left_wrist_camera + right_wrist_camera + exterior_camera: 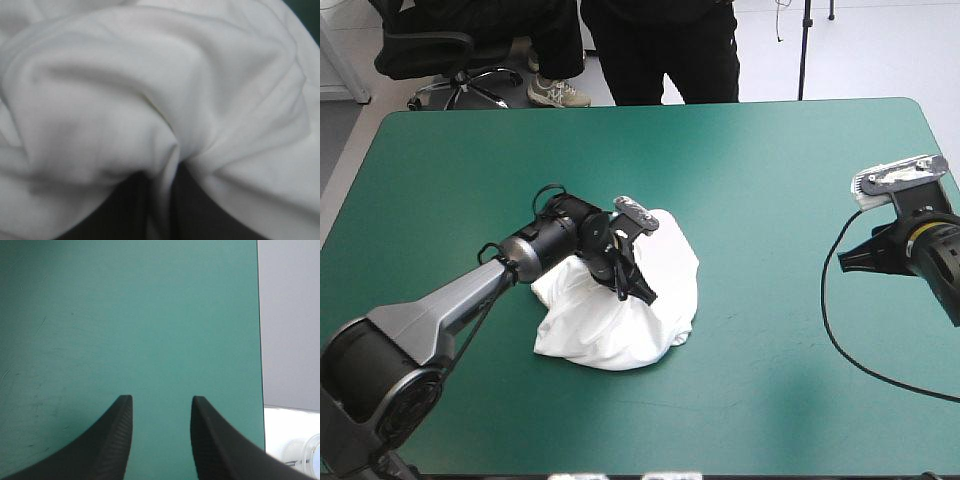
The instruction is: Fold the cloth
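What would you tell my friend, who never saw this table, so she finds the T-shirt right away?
Look at the big teal-green table. Near its middle, a little toward the left arm's side, lies the T-shirt, a crumpled white heap. It is the only soft white thing on the table, and the left gripper is pinching a fold of it.

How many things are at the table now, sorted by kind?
T-shirt: 1 (white, crumpled heap)
Grippers: 2 (left gripper shut on the T-shirt, right gripper open, away from it)
Total: 3
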You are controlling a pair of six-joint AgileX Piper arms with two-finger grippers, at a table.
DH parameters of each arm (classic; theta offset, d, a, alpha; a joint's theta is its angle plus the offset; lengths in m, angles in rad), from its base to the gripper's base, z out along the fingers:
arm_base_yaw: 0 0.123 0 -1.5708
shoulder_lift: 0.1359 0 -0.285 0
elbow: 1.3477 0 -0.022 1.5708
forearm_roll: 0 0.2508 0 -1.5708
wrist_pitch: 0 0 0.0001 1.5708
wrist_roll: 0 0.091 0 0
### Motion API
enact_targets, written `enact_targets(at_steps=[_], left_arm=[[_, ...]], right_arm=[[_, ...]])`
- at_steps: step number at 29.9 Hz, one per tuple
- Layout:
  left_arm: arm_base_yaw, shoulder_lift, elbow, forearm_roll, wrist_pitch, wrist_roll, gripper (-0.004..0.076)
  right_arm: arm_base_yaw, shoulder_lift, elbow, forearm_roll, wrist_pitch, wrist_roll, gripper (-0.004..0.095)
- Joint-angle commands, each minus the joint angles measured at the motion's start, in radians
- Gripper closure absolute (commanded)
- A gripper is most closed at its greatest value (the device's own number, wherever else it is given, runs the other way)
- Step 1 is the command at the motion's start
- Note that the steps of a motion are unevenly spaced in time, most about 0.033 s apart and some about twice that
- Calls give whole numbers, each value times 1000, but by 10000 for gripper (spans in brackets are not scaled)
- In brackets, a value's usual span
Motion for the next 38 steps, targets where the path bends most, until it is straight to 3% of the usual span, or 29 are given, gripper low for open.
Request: enact_targets(at_steps=[1,8,15,18,23,25,32,38], left_arm=[[-72,13,-112,-27,1,-2,741],[-170,134,-289,-27,53,3,741],[-176,147,-366,-27,72,-5,737],[-176,147,-390,-27,120,-5,637],[-174,142,-423,-5,248,-11,286],[-167,117,-426,23,299,-39,201],[-135,-69,-426,148,347,-95,178],[-22,-254,-406,150,332,-106,178]], right_arm=[[-7,-12,-30,-26,-32,-4,544],[-7,-12,-30,-24,-27,-8,543],[-7,-12,-30,-24,-27,-17,544],[-7,-12,-30,-18,-27,-24,544],[-7,-12,-30,-3,-35,-24,544],[-7,-9,-30,18,-42,-24,544],[-7,16,-30,46,-70,-52,544],[-7,43,-30,199,-88,-113,544]])
